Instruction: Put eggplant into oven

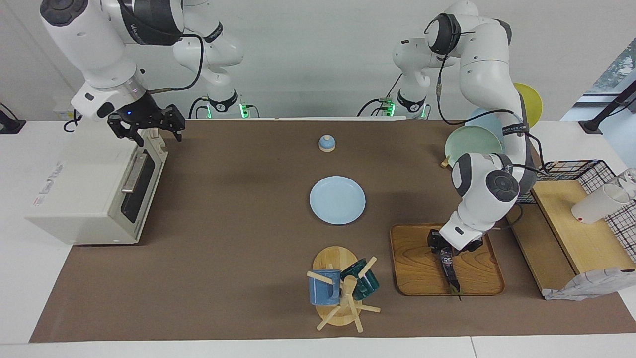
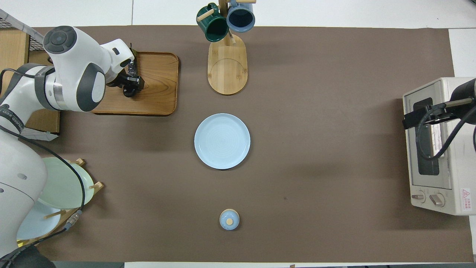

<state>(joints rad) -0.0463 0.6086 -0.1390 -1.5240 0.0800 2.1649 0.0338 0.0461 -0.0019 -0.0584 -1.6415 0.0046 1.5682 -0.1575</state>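
Left pincer (image 1: 443, 248) is closing around the eggplant (image 1: 449, 271) on the wooden tray (image 1: 415, 263), seemingly not lifted yet. Right pincer (image 1: 147, 130) is hanging open over the shut oven (image 1: 89, 191); transfer remains.

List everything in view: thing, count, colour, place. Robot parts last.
eggplant: 1, dark purple, on the tray, under the left gripper
tray: 1, wooden, toward the left arm's end
oven: 1, cream-white, door closed, at the right arm's end
plate: 1, light blue, mid-table
lid: 1, blue with wooden knob, nearer to the robots than the plate
mug stand: 1, wooden, beside the tray
mugs: 2, blue and dark green, on the mug stand
dish rack: 1, holds green, blue and yellow plates, at the left arm's end
left gripper: down on the eggplant
right gripper: open, over the oven
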